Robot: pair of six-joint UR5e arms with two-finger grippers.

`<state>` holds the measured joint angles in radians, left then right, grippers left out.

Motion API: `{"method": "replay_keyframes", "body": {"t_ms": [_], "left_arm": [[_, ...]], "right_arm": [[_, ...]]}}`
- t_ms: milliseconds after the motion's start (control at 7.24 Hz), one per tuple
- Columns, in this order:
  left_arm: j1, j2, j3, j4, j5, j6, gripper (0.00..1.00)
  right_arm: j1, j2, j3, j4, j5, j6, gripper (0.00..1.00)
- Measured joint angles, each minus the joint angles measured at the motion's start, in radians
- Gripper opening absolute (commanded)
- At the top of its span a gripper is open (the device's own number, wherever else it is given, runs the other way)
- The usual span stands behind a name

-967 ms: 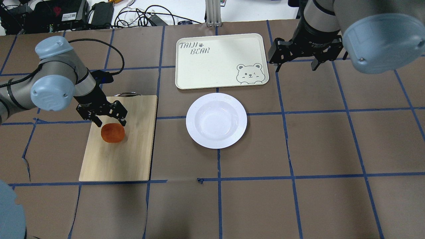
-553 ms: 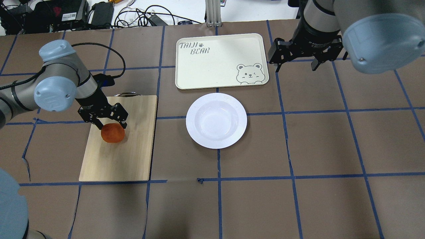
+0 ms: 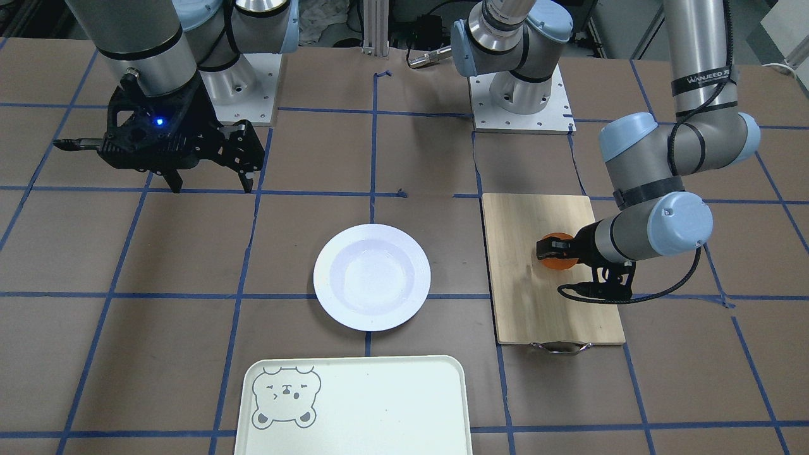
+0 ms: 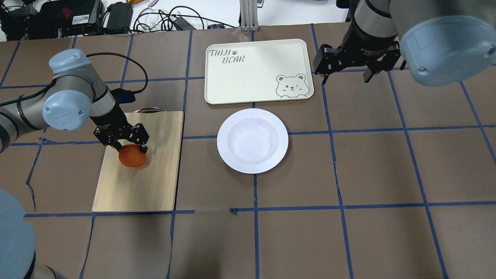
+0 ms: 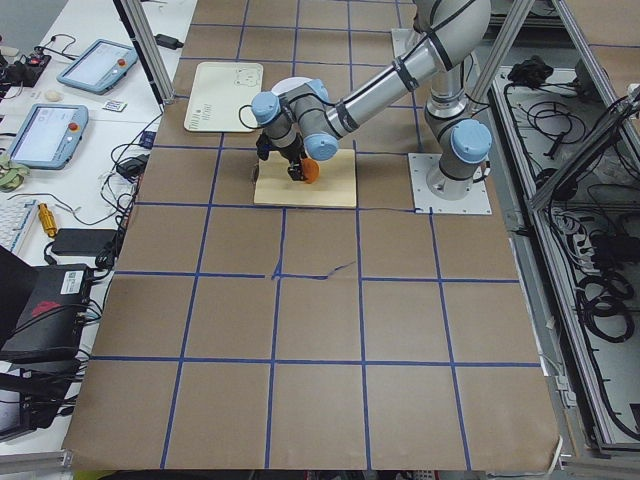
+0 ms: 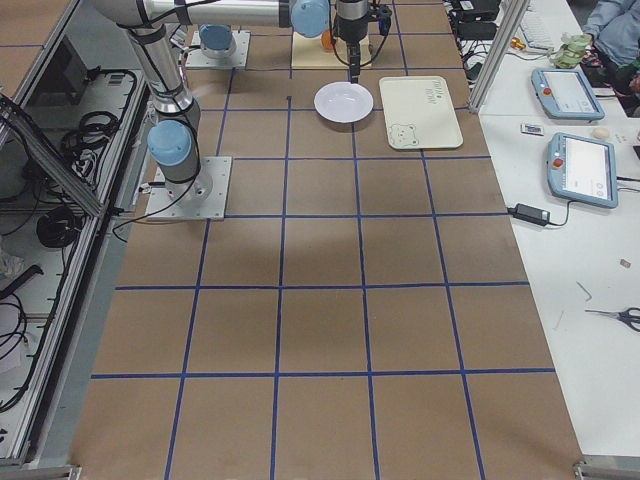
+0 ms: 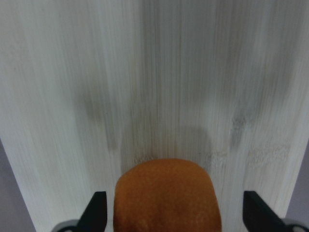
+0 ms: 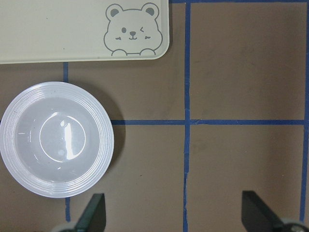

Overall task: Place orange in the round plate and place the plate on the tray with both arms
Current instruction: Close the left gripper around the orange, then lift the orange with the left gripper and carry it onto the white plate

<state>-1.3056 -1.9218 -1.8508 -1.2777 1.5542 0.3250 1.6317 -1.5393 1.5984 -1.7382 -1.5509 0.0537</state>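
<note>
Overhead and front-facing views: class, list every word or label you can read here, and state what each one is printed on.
"TAIJI BEAR": on the tray, in the corner opposite the bear face.
"WANJEED": on a black band round the left arm.
White print on the black wrist of the right arm: too small to read.
Sticker on the black box at the back: too small to read.

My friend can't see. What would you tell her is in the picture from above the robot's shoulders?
The robot's left claw is open around an orange on a wooden cutting board, not squeezing it yet. An empty white round plate sits mid-table, with a pale bear tray just beyond it. The right claw hangs open beside the tray.
</note>
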Motion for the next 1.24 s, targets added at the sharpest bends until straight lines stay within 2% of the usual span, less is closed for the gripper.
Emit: {"method": "replay_keyframes", "body": {"t_ms": [276,553,829,1244], "left_arm": [[-0.003,-0.003,-0.002,0.003,0.015,0.001,0.00],[-0.032,0.006,0.067,0.010,0.004,-0.037,0.00],[-0.109,-0.004,0.193,-0.017,-0.061,-0.181,0.00],[-0.240,-0.018,0.239,0.017,-0.170,-0.330,0.00]], "right_arm": [[0.000,0.000,0.000,0.001,0.000,0.000,1.00],[0.000,0.000,0.000,0.002,0.000,0.000,1.00],[0.000,0.000,0.000,0.002,0.000,0.000,1.00],[0.000,0.000,0.000,0.004,0.000,0.000,1.00]]}}
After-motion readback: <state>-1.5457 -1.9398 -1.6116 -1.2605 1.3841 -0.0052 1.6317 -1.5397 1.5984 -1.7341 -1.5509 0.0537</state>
